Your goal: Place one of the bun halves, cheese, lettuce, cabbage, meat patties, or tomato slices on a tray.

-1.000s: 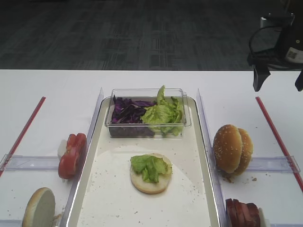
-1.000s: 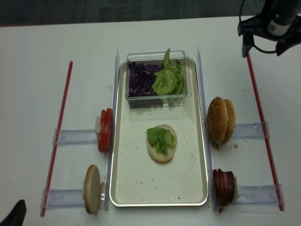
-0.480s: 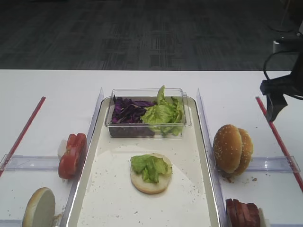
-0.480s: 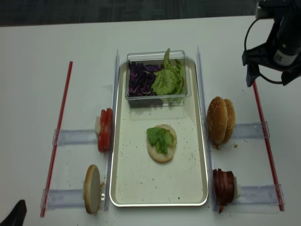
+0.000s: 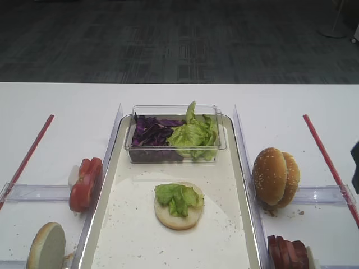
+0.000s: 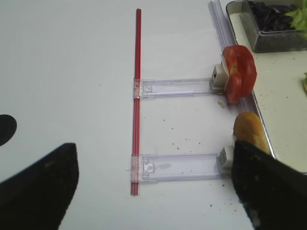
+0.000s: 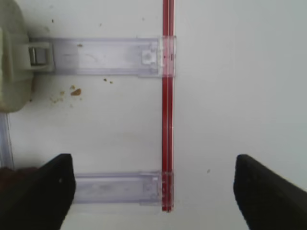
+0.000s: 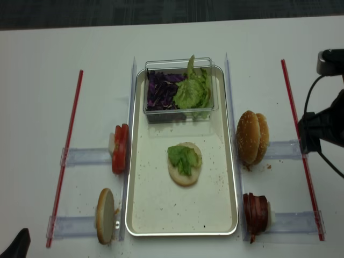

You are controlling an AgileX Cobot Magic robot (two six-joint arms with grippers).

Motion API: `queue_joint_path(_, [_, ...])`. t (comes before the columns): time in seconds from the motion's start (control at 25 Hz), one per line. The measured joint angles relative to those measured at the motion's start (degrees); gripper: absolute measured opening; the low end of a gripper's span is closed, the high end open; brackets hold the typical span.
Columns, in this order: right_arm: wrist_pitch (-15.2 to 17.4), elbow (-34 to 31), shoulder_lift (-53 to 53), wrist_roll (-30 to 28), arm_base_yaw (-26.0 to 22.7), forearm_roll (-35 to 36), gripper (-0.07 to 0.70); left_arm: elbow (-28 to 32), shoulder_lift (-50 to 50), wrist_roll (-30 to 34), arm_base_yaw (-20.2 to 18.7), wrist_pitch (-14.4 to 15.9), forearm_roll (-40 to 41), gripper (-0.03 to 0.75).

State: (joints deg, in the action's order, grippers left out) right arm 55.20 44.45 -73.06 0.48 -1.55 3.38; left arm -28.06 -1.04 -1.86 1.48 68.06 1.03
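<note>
Right gripper (image 7: pixel 153 191) spread wide, empty, above red strip (image 7: pixel 167 105); lettuce (image 8: pixel 184 158) on bun half (image 8: pixel 184 173) in tray (image 8: pixel 161 226).

1. A crinkled green lettuce (image 8: pixel 184 157) leaf is laid on a pale bun half (image 8: pixel 184 165) at the centre of the tray (image 8: pixel 215 228).
2. Purple cabbage (image 8: pixel 160 90) is heaped at the tray's far end.

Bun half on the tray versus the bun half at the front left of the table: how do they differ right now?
The bun half on the tray lies flat, cut face up; the front-left bun half stands on edge in a clear holder.
The tray one carries a lettuce leaf; the front-left one is bare.
The first sits inside the tray; the second is outside it, on the table.
Both are pale and round.
</note>
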Motion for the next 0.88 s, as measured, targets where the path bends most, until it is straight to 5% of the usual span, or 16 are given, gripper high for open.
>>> queue_joint_path(0.4, [3.73,-11.93,26.05,0.00,0.00,0.00,0.679,0.00,0.00,0.00,0.00,0.00,0.00,0.598])
queue_joint_path(0.6, [8.05,-12.43,36.87,0.26,0.00,0.00,0.679,0.00,0.00,0.00,0.00,0.00,0.00,0.598])
queue_joint_path(0.88, [9.21,-13.09,49.52,1.16,0.00,-0.19,0.679,0.00,0.00,0.00,0.00,0.00,0.00,0.598])
